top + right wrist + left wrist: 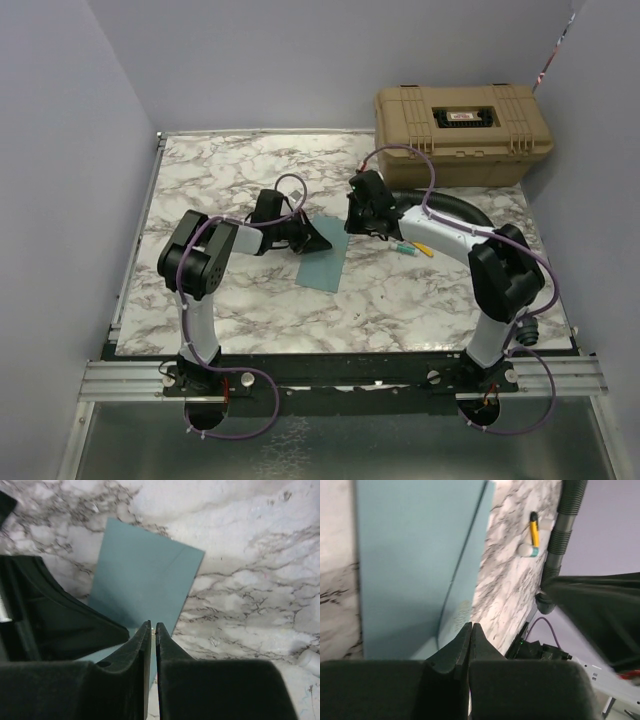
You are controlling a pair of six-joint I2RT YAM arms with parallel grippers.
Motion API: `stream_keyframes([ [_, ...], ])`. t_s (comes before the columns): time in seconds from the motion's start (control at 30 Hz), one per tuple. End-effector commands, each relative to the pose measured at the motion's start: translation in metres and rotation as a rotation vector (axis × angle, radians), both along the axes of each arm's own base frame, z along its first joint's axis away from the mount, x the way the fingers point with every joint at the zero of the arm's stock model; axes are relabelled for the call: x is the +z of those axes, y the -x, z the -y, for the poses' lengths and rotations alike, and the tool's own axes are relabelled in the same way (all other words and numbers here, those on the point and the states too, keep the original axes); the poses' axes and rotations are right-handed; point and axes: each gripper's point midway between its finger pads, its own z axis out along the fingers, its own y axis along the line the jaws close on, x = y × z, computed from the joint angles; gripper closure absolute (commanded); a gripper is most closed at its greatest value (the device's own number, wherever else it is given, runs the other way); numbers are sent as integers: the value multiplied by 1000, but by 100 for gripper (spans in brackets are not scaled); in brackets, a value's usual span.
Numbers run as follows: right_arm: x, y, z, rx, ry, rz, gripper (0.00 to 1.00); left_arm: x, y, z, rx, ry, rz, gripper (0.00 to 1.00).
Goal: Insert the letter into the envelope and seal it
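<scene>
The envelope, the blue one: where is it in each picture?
Top external view: the envelope lies flat in the middle of the table, between the two arms.
Left wrist view: it fills the upper left.
Right wrist view: it sits in the centre, a little to the left.
Shared landmark: the marble table shows under it in all three views.

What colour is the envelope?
Teal-blue. The envelope shows best in the right wrist view.
</scene>
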Motion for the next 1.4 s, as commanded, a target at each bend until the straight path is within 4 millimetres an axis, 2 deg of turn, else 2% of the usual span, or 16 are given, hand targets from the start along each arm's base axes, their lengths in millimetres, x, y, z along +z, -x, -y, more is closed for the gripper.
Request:
stream_keyframes([
  [0.0, -33, 27, 0, 46, 31, -94, 88, 35, -26, 0, 63, 12, 119, 100],
  [0.17, -59, 37, 3, 30, 83, -179, 87, 19, -27, -16, 117, -104, 126, 100],
  [0.3, -72, 30, 1, 36, 121, -183, 87, 7, -22, -29, 126, -200, 134, 100],
  [0.43, -81, 17, -4, 57, 153, -176, 86, -7, -14, -54, 154, -358, 134, 87],
  [0.53, -84, 7, -12, 85, 157, -160, 85, -15, -1, -64, 144, -415, 110, 85],
  [0.67, -85, -4, -25, 148, 147, -129, 84, -32, 28, -62, 80, -389, 28, 87],
  [0.73, -81, -6, -26, 159, 150, -123, 84, -37, 35, -65, 69, -395, 17, 89],
  [0.83, -60, -4, -27, 174, 124, -82, 83, -24, 26, -65, 81, -376, 53, 90],
  [0.97, -25, 2, -31, 239, 73, -7, 82, 17, -4, -53, 103, -312, 157, 90],
  [1.03, -17, 11, -39, 330, 34, 25, 81, 37, -21, -45, 116, -265, 205, 90],
  [1.1, -20, 17, -42, 378, 29, 44, 81, 49, -34, -36, 126, -223, 221, 90],
  [1.23, -31, 26, -47, 436, 37, 32, 81, 46, -52, -29, 142, -200, 209, 90],
  [1.37, -35, 30, -60, 493, 44, 54, 81, 34, -61, -22, 140, -186, 188, 90],
])
